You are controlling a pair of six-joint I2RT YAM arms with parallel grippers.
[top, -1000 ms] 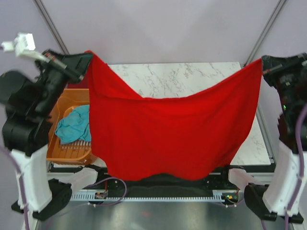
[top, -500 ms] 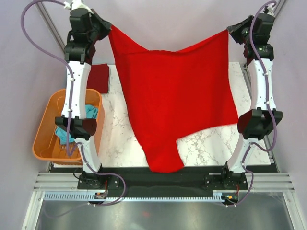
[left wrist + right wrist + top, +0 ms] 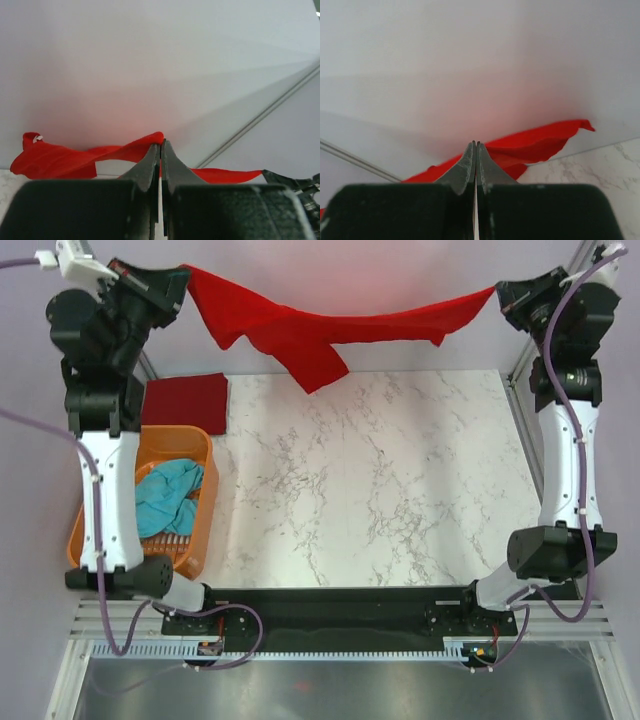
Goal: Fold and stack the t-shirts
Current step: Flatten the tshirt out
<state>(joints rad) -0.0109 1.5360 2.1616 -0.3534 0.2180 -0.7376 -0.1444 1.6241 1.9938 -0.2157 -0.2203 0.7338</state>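
A: Where's the bright red t-shirt (image 3: 310,330) rn?

B: Up in the air, strung btw both arms over the far edge of the marble table (image 3: 370,470). The left gripper (image 3: 183,278) has one end and the right gripper (image 3: 500,295) has the other.

A: Fingers?

B: Both pairs are pinched tight on red cloth, w/ barely a slit btw them in the wrist views. Nothing else is held.

A: Which way does it lie?

B: The long axis runs left-right, approx parallel to the table's far edge. It sags in the middle, and a bunched flap droops left of ctr, closer to the left gripper. Can't tell which part of the shirt that flap is.

A: So the next move turns on what?

B: My guess is laying it flat. The bare marble is below the fingers and toward the arm bases, so both ends need to come down and back over it, keeping the span wide. Neither arm is nearer, since each holds its own end.

A: Other shirts?

B: The maroon t-shirt (image 3: 187,402) lies folded at the table's far-left corner, likely the stack spot. The teal t-shirt (image 3: 165,495) is crumpled in the orange basket (image 3: 200,530), left of the table and not yet folded.
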